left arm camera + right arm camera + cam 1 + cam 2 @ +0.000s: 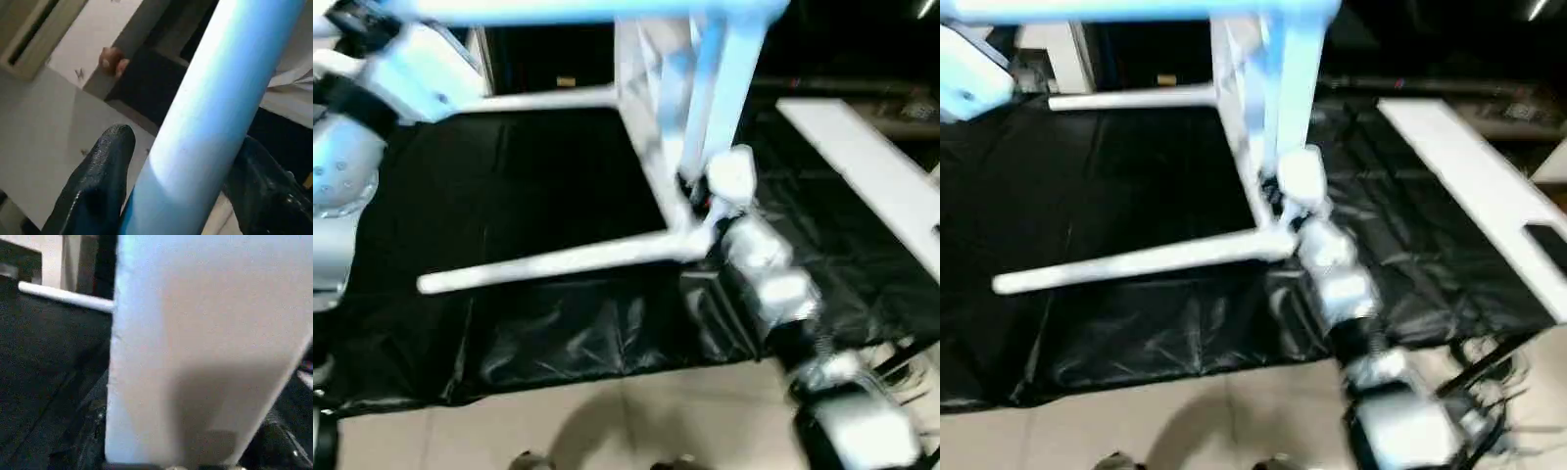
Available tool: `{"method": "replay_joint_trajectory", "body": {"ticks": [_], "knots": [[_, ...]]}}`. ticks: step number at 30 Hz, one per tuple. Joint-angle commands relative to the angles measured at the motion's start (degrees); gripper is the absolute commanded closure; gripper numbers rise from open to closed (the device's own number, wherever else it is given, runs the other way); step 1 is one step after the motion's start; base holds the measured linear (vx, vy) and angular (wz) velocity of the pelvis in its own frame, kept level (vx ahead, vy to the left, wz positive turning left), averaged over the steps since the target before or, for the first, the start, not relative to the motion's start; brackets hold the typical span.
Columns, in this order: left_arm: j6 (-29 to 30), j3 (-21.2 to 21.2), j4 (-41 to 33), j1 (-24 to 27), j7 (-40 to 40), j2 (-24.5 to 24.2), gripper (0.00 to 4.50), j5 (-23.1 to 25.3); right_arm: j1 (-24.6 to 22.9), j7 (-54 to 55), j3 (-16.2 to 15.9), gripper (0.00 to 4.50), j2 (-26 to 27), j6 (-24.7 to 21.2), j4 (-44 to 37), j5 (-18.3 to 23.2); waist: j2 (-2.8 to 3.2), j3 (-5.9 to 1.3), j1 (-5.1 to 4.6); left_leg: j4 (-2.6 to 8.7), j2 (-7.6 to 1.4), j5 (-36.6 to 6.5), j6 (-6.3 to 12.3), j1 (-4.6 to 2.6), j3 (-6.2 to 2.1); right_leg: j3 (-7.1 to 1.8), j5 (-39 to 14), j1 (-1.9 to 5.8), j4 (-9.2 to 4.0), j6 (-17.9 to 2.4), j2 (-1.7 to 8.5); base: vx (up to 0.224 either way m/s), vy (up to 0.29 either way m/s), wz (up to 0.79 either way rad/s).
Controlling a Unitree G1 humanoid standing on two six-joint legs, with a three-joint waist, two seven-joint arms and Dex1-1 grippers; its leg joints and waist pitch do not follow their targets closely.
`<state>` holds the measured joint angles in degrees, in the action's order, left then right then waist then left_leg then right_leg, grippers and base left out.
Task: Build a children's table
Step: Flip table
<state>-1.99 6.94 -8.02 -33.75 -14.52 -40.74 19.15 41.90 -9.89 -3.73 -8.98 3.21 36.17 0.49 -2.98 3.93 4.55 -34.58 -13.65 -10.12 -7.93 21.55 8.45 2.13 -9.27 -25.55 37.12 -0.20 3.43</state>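
The children's table stands on its side on the black cover, its white top (651, 117) on edge. One leg (548, 262) juts left low over the cover, and another (548, 98) farther back. A third leg (587, 10) runs along high up. In the left wrist view that white leg (215, 112) lies between two black fingers (98, 186), my left gripper (181, 196) shut on it. My right gripper (697, 196) sits at the top's lower edge near the corner socket. The white panel (195, 347) is close between its dark fingers.
The black-covered work table (509, 176) carries everything. A long white board (871, 166) lies along its right side. Pale floor (607, 421) runs before the near edge, with cables (1489, 372) at the lower right. A person's hand (113, 59) rests on a ledge behind.
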Motion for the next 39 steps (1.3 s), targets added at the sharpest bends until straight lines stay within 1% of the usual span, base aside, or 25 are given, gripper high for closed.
{"method": "replay_joint_trajectory", "body": {"ticks": [1,2,4,7,8,9,10,11,12,14,16,18,19,21,22,23,24,25,26,28,29,30,31,37,39], "knots": [[2.2,3.6,-0.1,1.2,2.4,4.3,1.87,-10.7,5.4,-4.6,0.3,2.54,-3.0,3.4,-5.9,-0.4,-0.34,-5.12,0.05,2.99,1.91,-7.2,-1.78,0.30,1.84,-1.71,-6.6,4.40,-3.08,-8.8,1.87,0.000,0.000,0.00],[2.8,4.9,-0.3,1.7,2.8,5.3,1.87,-12.0,7.1,-6.2,0.8,2.54,-4.6,3.2,-6.5,-0.1,-0.19,-5.19,0.38,2.75,2.06,-4.4,-0.96,0.53,2.01,-1.69,-4.0,4.34,-2.90,-8.8,1.61,0.000,0.000,0.00],[3.9,7.3,-0.8,3.1,3.7,7.6,1.87,-14.7,10.2,-8.9,2.0,2.55,-7.6,2.6,-7.4,1.1,-0.44,-5.06,0.64,2.62,2.08,-3.4,-0.48,0.58,2.26,-1.73,-3.5,4.35,-2.93,-8.7,1.52,0.000,0.000,0.00],[4.6,9.3,-1.7,6.4,3.8,10.1,1.88,-17.9,14.6,-12.6,2.5,2.57,-12.2,3.6,-6.9,0.9,-0.38,-5.03,0.73,2.61,1.94,-4.4,-0.12,0.55,2.29,-1.60,-5.0,4.22,-2.93,-9.0,1.57,0.000,0.000,0.00],[4.7,9.8,-2.2,7.9,3.6,11.2,1.89,-19.3,16.0,-13.9,2.5,2.58,-13.7,3.9,-6.6,0.8,-0.29,-4.98,0.77,2.58,1.86,-5.3,0.09,0.35,2.38,-1.60,-5.8,3.96,-3.10,-8.9,1.53,0.000,0.000,0.00],[4.5,10.1,-2.5,9.2,3.7,12.2,1.90,-20.3,17.0,-14.9,2.5,2.59,-14.7,4.1,-6.4,0.7,-0.39,-4.90,0.61,2.71,1.81,-6.0,0.17,0.54,2.29,-1.53,-6.7,4.06,-3.15,-8.9,1.50,0.000,0.000,0.00],[4.5,10.1,-3.6,12.4,2.9,13.8,1.93,-21.2,19.3,-16.8,2.3,2.59,-16.6,4.7,-5.6,0.5,-0.26,-4.76,0.72,2.70,1.73,-7.1,0.20,0.29,2.40,-1.51,-8.0,3.63,-3.52,-8.6,1.43,0.000,0.000,0.00],[4.5,10.1,-3.7,12.6,2.8,13.9,1.97,-21.3,19.4,-16.9,2.3,2.59,-16.7,4.8,-5.5,0.5,-0.28,-4.81,0.55,2.69,1.62,-8.6,0.03,0.27,2.29,-1.48,-9.1,3.65,-3.47,-8.6,1.50,0.000,0.000,0.00],[4.5,9.8,-4.3,14.6,2.6,14.7,2.01,-21.3,20.7,-17.8,2.5,2.59,-17.5,4.9,-4.9,0.7,-0.95,-4.70,0.36,2.74,1.47,-10.7,0.03,0.20,2.34,-1.40,-12.0,3.45,-3.83,-7.9,1.52,0.000,0.000,0.00],[5.5,7.8,-6.4,19.7,1.2,16.5,2.05,-20.3,23.6,-20.9,3.0,2.59,-18.5,5.0,-3.5,2.2,-1.52,-4.57,0.02,2.79,1.34,-13.5,0.13,0.10,2.31,-1.31,-16.4,3.07,-4.30,-6.5,1.47,0.000,0.000,0.00],[6.0,7.1,-7.1,20.9,0.7,17.1,2.17,-19.9,24.1,-21.9,2.8,2.59,-18.7,5.2,-3.1,2.3,-1.48,-4.45,0.08,2.76,1.30,-16.2,0.03,-0.28,2.28,-1.27,-19.7,2.47,-4.84,-5.4,1.40,0.000,0.000,0.00],[6.8,5.7,-7.6,21.2,0.3,17.2,2.29,-18.9,24.1,-24.2,2.0,2.59,-18.7,5.1,-2.8,2.2,-1.92,-4.37,-0.10,2.89,1.31,-19.7,-0.18,-0.59,2.10,-0.99,-23.7,2.00,-5.41,-4.0,1.18,0.000,0.000,0.00],[7.2,5.2,-7.9,21.3,0.3,17.2,2.32,-18.9,24.2,-25.1,1.6,2.59,-18.8,5.4,-2.5,2.0,-1.88,-4.42,-0.04,2.87,1.32,-20.2,-0.32,-0.71,1.99,-0.91,-24.3,1.95,-5.43,-3.7,1.20,0.000,0.000,0.00],[7.6,4.5,-8.0,20.8,0.3,16.9,2.41,-18.7,23.8,-26.7,1.4,2.59,-18.5,5.3,-2.5,2.8,-2.02,-4.11,-0.12,2.83,1.28,-24.3,-0.51,-1.35,1.79,-0.63,-28.0,1.13,-6.08,-2.9,1.06,0.000,0.000,0.00],[7.6,4.4,-7.8,20.5,0.1,16.7,2.46,-18.7,23.5,-26.8,1.4,2.59,-18.2,5.4,-2.6,3.0,-2.04,-3.98,-0.23,2.82,1.32,-25.5,-0.67,-1.42,1.68,-0.51,-29.2,1.01,-6.23,-2.7,1.03,0.000,0.000,0.00],[7.6,4.3,-7.7,20.4,-0.2,16.3,2.46,-18.9,23.4,-27.2,1.2,2.59,-18.0,5.5,-2.6,3.1,-2.01,-4.02,-0.43,2.89,1.42,-26.7,-1.07,-1.15,1.31,-0.29,-31.2,1.32,-6.29,-2.0,1.17,0.000,0.000,0.00],[7.6,4.3,-7.7,20.4,-0.2,16.3,2.52,-18.9,23.4,-27.2,1.2,2.24,-18.0,5.5,-2.6,3.1,-2.10,-4.18,-0.51,2.94,1.42,-27.0,-1.28,-0.92,1.04,-0.17,-31.5,1.54,-6.28,-1.5,1.32,0.000,0.000,0.00],[7.4,4.1,-7.5,20.3,-0.7,15.7,2.52,-18.8,23.2,-27.9,1.2,2.24,-17.7,5.4,-2.7,3.5,-2.06,-4.26,-0.49,2.93,1.41,-26.9,-1.35,-0.83,0.94,-0.18,-31.1,1.60,-6.19,-1.5,1.39,0.000,0.000,0.00],[7.3,4.0,-7.4,20.1,-1.0,15.3,2.54,-18.7,23.0,-28.5,1.3,2.04,-17.4,5.2,-2.8,4.0,-2.18,-4.21,-0.65,2.97,1.45,-27.0,-1.36,-0.65,0.86,-0.13,-31.0,1.61,-6.17,-1.5,1.36,0.000,0.000,0.00],[7.3,4.0,-7.4,20.1,-1.0,15.3,2.60,-18.6,23.0,-29.0,1.3,1.87,-17.2,5.3,-2.7,4.3,-2.30,-4.22,-0.86,2.82,1.52,-27.9,-1.25,-0.75,0.84,-0.03,-32.1,1.41,-6.31,-1.2,1.35,0.000,0.000,0.00],[7.5,4.0,-7.4,20.2,-1.0,15.3,2.60,-18.5,23.0,-29.5,1.4,1.87,-17.1,5.4,-2.5,4.5,-2.05,-4.23,-0.90,2.78,1.55,-28.4,-1.22,-0.89,0.82,-0.02,-32.3,1.27,-6.35,-1.2,1.34,0.000,0.000,0.00],[7.7,3.9,-7.4,20.3,-1.1,15.4,2.63,-18.3,23.1,-30.3,1.5,1.79,-16.9,5.4,-2.3,4.8,-2.30,-4.22,-0.98,2.70,1.58,-28.6,-1.16,-0.92,0.79,0.09,-33.0,1.22,-6.51,-1.1,1.34,0.000,0.000,0.00],[7.9,3.8,-7.5,20.4,-1.3,15.3,2.68,-18.0,23.1,-30.8,1.6,1.57,-16.8,5.6,-2.1,4.9,-2.10,-4.24,-0.96,2.66,1.56,-28.5,-1.13,-1.02,0.81,0.04,-33.0,1.13,-6.56,-1.2,1.33,0.000,0.000,0.00],[11.1,3.7,-7.9,20.7,0.0,15.4,2.79,-16.9,23.2,-33.0,2.3,1.03,-16.2,6.7,-1.2,6.0,-2.10,-4.16,-1.40,2.54,1.66,-29.7,-0.78,-0.94,0.60,0.47,-35.2,1.01,-6.92,-0.8,1.36,0.000,0.000,0.00],[11.9,3.8,-7.8,20.9,0.4,15.4,2.81,-16.5,23.2,-33.6,2.5,0.95,-16.0,7.7,-1.0,6.4,-2.14,-4.13,-1.82,2.51,1.68,-30.7,-0.79,-0.97,0.42,0.76,-36.3,0.89,-7.19,-0.5,1.41,0.000,0.000,0.00]]}}
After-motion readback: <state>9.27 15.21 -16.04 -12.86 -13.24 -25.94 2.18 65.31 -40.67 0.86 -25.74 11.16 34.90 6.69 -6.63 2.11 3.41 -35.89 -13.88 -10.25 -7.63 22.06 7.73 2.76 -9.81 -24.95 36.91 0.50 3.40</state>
